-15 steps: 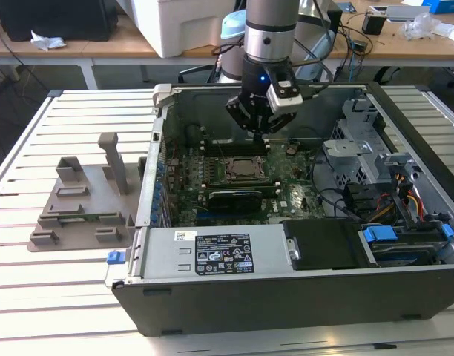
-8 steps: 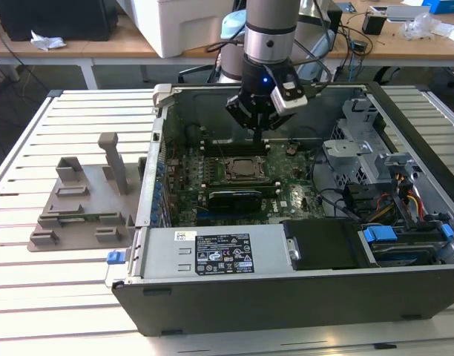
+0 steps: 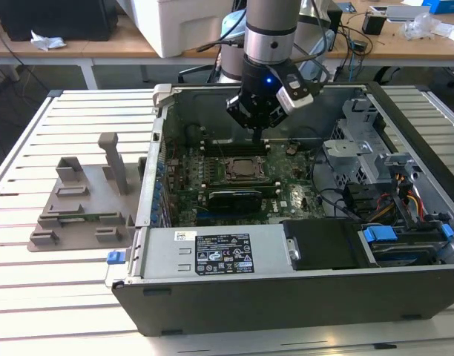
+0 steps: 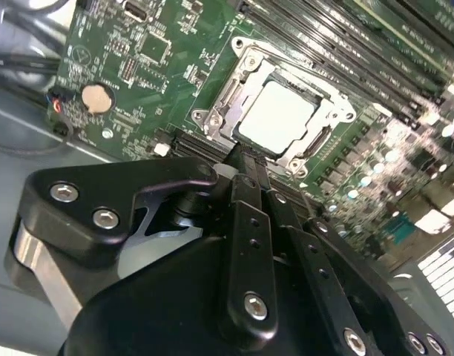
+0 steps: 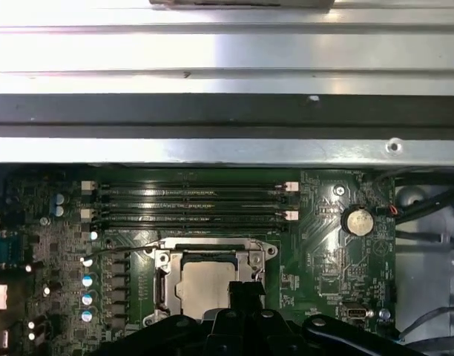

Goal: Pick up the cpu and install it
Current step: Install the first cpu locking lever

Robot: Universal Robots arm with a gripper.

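Cpu (image 4: 275, 115) seated in mobo socket (image 4: 331, 111), gripper (image 4: 245, 159) just above.

cpu (image 4: 277, 113) in socket (image 4: 242, 78); tool (image 3: 258, 130) above, near memory slots (image 5: 186, 200).

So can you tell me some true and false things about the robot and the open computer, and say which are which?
1. The silvery square cpu sits inside the metal-framed socket on the green motherboard. True.
2. The black gripper is holding the cpu in the air. False: it hovers over the board, and the cpu lies in the socket.
3. The grey plastic tray lies outside the dark computer case, on the exterior view's left. True.
4. A round silver coin battery sits on the motherboard. True.
5. The tray sits inside the computer case. False: it rests on the white slatted table.
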